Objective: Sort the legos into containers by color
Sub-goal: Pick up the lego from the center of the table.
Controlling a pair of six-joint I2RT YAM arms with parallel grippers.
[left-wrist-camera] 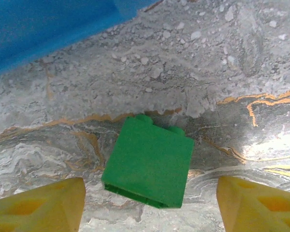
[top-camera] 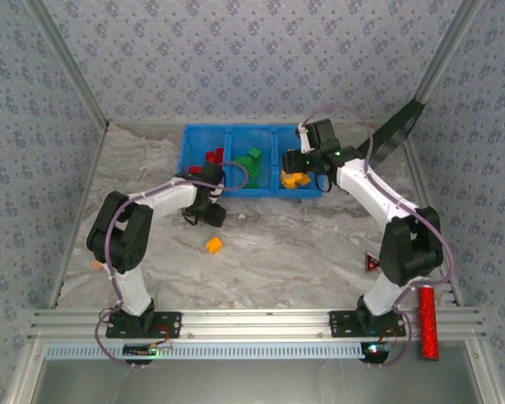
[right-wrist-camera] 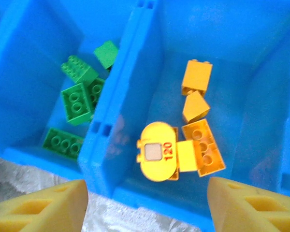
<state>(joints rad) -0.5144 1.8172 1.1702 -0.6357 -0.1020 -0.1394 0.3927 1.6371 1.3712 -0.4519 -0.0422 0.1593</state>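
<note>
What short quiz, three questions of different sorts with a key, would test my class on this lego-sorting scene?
1. True or false: the green lego between the open left jaws lies inside the blue tray.
2. Multiple choice: which legos does the tray's right compartment hold? A red; B green; C yellow-orange.
3. Fill in: the loose lego lying alone on the table in the top view is ___ in colour.

Key: 1 false, it lies on the table just outside the tray; 2 C; 3 orange.
</note>
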